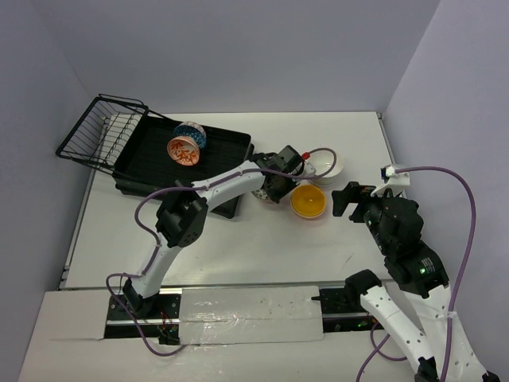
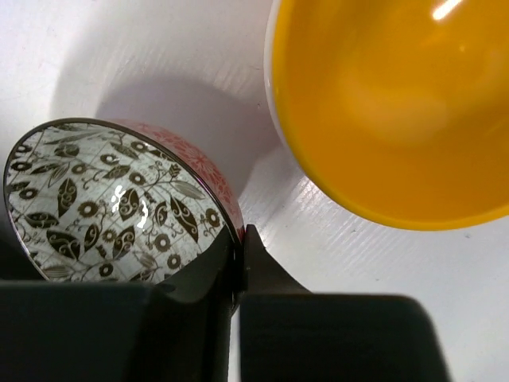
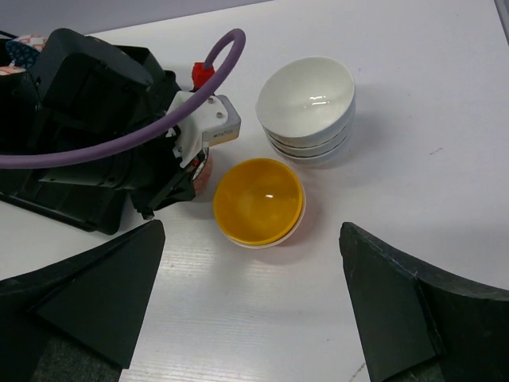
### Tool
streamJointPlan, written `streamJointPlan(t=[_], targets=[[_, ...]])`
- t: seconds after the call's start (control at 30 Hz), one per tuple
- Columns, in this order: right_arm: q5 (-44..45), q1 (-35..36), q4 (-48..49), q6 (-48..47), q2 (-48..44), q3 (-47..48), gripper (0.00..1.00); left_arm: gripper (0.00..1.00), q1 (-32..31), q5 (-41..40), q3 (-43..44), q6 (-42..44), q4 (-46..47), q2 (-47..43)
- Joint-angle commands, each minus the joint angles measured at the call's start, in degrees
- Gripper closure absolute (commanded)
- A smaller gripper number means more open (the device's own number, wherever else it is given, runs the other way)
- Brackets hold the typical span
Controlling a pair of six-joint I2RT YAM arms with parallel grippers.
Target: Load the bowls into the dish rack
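Left wrist view is filled at lower left by the patterned bowl [image 2: 119, 207], leaf-printed inside and red outside. Its rim is pinched between the nearly closed jaws of the left gripper [image 2: 237, 251], one finger inside the rim and one outside. Whether the bowl is clear of the table [image 1: 238, 255] I cannot tell. From above, it sits just off the near right corner of the rack [image 1: 231, 147]. The yellow bowl [image 1: 308, 200] is just beside it and the white stack [image 1: 326, 165] is a little farther off. The rack lies far left, with two bowls [image 1: 187, 143] tipped on edge near its middle and a wire basket [image 1: 99, 131] at its left end. The right gripper [image 1: 347, 200] is spread wide and empty, near the yellow bowl.

The step in hand looks like carrying the patterned bowl into the rack. A rim pinch on glazed ware is a thin hold, so the lift should go straight up first, away from the yellow bowl, with the wrist kept steady. The bowl should cross the rack's raised edge with margin and come down on bare ribs beside the two bowls, not on them. The jaws should part only once it rests.
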Motion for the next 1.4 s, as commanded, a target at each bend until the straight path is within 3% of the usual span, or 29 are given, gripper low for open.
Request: streamJointPlan(t=[0.0,0.2,0.4,0.7,0.83,1.1,1.37], targets=[[0.2,0.5,0.9,-0.2,-0.4,0.1,0.02,0.99,0.0,-0.4,2.6,-0.2,-0.1,-4.0],[-0.3,0.4,2.0,-0.5,-0.3,-0.2,0.02,1.0,1.8,3.1,2.3,-4.9,3.2,-11.9],[-1.0,0.5,3.3,-0.9,0.0,-0.8,0.02,1.0,9.0,10.4,-5.9,-19.8,15.4,-24.9],[-2.1,0.5,5.3,-1.1,0.6,-2.2,0.02,1.0,25.1,17.4,-38.8,-47.5,48.1,-47.2],[-2.6,0.4,5.8,-1.1,0.7,-2.8,0.02,1.0,29.6,13.3,-49.3,-57.7,56.7,-54.5],[-2.7,0.4,6.0,-1.5,0.9,-3.2,0.02,1.0,35.8,2.6,-68.0,-69.5,72.2,-63.2],[-3.4,0.4,6.2,-1.9,2.9,-2.3,0.02,1.0,40.1,-2.9,-76.1,-76.3,82.5,-64.2]])
